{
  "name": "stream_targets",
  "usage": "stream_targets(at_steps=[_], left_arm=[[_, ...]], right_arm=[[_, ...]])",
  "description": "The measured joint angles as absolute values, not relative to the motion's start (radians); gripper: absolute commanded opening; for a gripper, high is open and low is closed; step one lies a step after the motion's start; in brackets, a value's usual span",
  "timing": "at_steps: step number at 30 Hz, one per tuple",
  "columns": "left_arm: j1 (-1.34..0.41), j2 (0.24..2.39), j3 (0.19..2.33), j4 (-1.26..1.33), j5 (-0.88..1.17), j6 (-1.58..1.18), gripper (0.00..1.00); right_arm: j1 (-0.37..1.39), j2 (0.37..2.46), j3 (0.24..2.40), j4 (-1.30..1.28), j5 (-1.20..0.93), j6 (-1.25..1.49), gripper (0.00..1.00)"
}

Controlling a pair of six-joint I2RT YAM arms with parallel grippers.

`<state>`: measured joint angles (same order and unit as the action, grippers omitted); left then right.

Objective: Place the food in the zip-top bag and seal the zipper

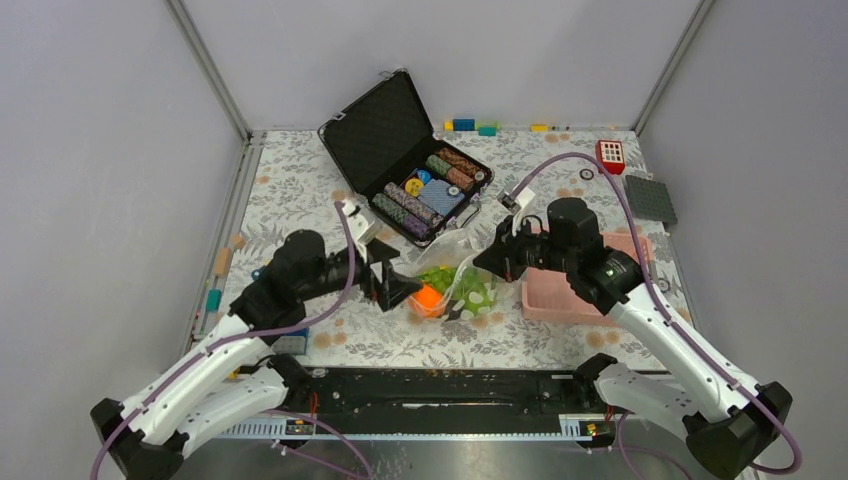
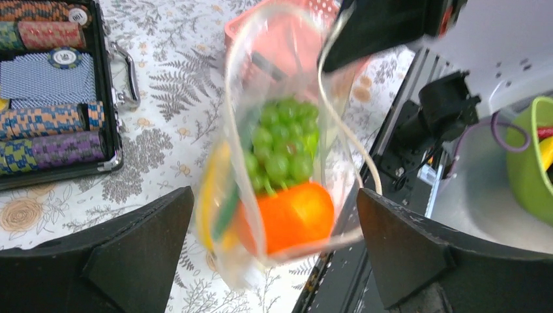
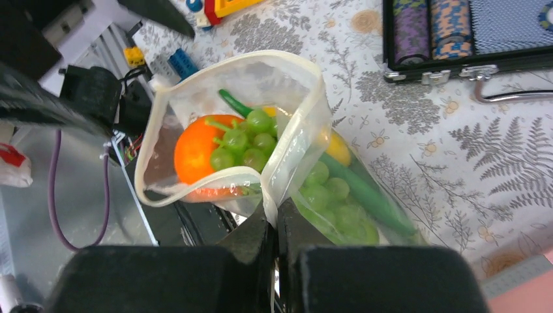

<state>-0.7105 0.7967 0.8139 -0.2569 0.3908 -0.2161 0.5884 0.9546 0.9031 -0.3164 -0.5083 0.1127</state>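
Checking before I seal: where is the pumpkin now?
In the top view the pumpkin sits inside the bag at table centre, beside the grapes, close to the open left fingers; the right fingers pinch the bag's rim.

Overhead view plus two wrist close-ups.
Top camera looks down from 6 o'clock; wrist cameras face the zip-top bag [image 1: 458, 272] closely from 9 and 3 o'clock, sharing it.

Tight jaws on zip-top bag [image 3: 297, 111] rim
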Motion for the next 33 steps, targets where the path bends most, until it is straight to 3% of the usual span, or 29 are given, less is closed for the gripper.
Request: stream_targets(at_steps=[6,14,20,25,33], left_arm=[[-0.700,0.672,0.620,-0.196,0.435,-0.156,0.99],[-0.562,0.706,0.602,-0.167,0.430,-0.151,0.99],[-0.375,0.795,0.559,-0.063,0.653,-0.181,0.99],[-0.366,0.752,0.467,0.065,0.799,-0.190,0.99],[-0.365,0.803,0.460,0.166,0.864,-0.177,0.97]], right_arm=[[0.567,0.960,0.945,-0.375,-0.467,0.155,0.00],[0.550,0.982,0.945,-0.393,-0.463,0.157,0.00],[0.486,0.997,0.945,-0.402,-0.481,0.152,0.00],[0.442,1.019,0.945,-0.408,-0.514,0.142,0.00],[0.410,1.036,0.945,-0.411,-0.554,0.130,0.00]])
